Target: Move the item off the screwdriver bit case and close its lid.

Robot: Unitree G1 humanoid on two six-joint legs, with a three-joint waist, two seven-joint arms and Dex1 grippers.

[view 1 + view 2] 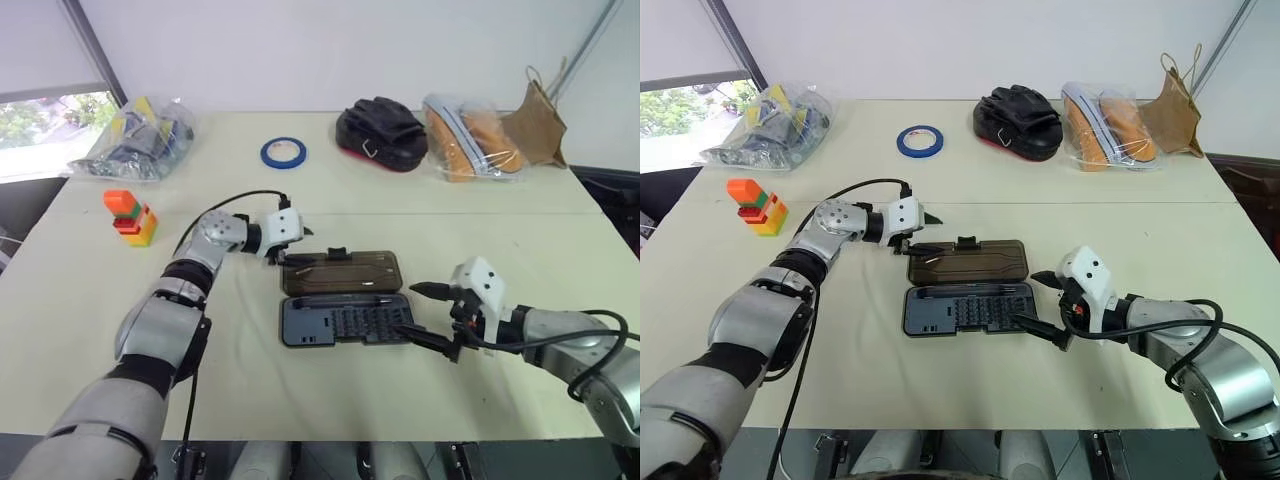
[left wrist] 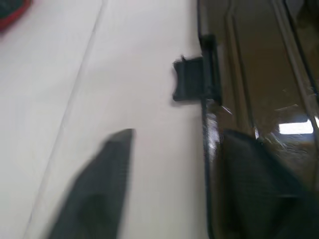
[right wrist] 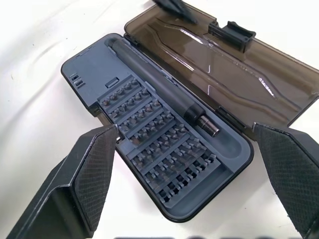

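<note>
Beige tabletop (image 1: 90, 330) first: the screwdriver bit case (image 1: 345, 318) lies open mid-table, nearer the front edge. The lid (image 1: 345, 272) is flat on its far side. The item (image 1: 130, 218) is already off it, standing near the left edge. Left gripper (image 1: 296, 247) sits at the lid's left far corner, fingers spread, one over the lid and one over bare table. Right gripper (image 1: 424, 314) is spread wide at the tray's right end. My read: hook the far lid edge by the latch (image 1: 337, 253), swing it toward the front, and brace the tray so it doesn't skid.

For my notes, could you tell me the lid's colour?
Translucent dark brown lid, clearest in the right wrist view.
</note>
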